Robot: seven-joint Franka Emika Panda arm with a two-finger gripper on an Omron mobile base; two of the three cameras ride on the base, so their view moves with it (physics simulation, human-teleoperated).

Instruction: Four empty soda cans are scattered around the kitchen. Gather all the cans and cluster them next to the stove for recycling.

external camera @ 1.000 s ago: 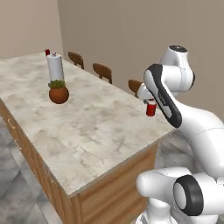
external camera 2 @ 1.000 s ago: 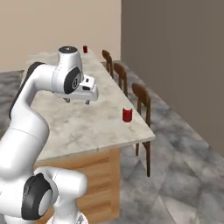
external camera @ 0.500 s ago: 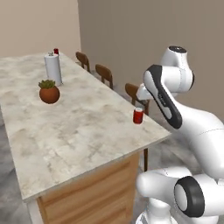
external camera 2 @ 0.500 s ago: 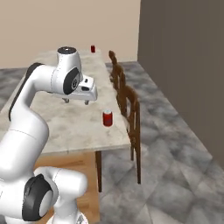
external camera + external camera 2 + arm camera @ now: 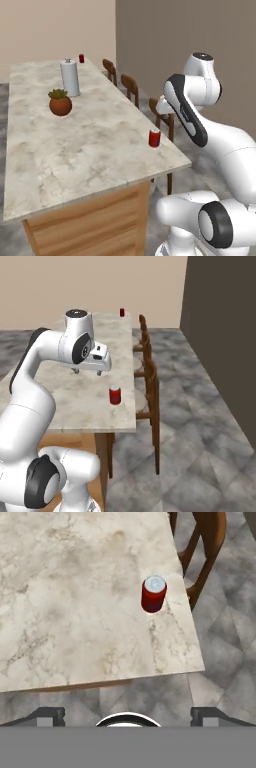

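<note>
A red soda can [image 5: 155,137] [image 5: 115,395] [image 5: 153,594] stands upright on the marble island counter [image 5: 80,150], close to its near right corner and the chair-side edge. Another red soda can [image 5: 81,58] [image 5: 121,312] stands at the counter's far end. My gripper [image 5: 87,372] hangs open and empty above the counter, up and to the left of the near can, not touching it. In the hand view its fingertips [image 5: 48,714] stand wide apart at the bottom, with the can ahead and slightly to the right. The stove is out of view.
A tall grey-white cylinder [image 5: 70,77] and a potted plant [image 5: 60,102] stand on the counter's far half. Wooden chairs [image 5: 131,88] [image 5: 149,372] line the counter's right edge. A dark wall [image 5: 225,321] rises beyond a strip of grey tiled floor.
The base has driven, so the whole scene has shifted and the counter's near corner with the red can has come closer. The gripper has stayed open and empty.
</note>
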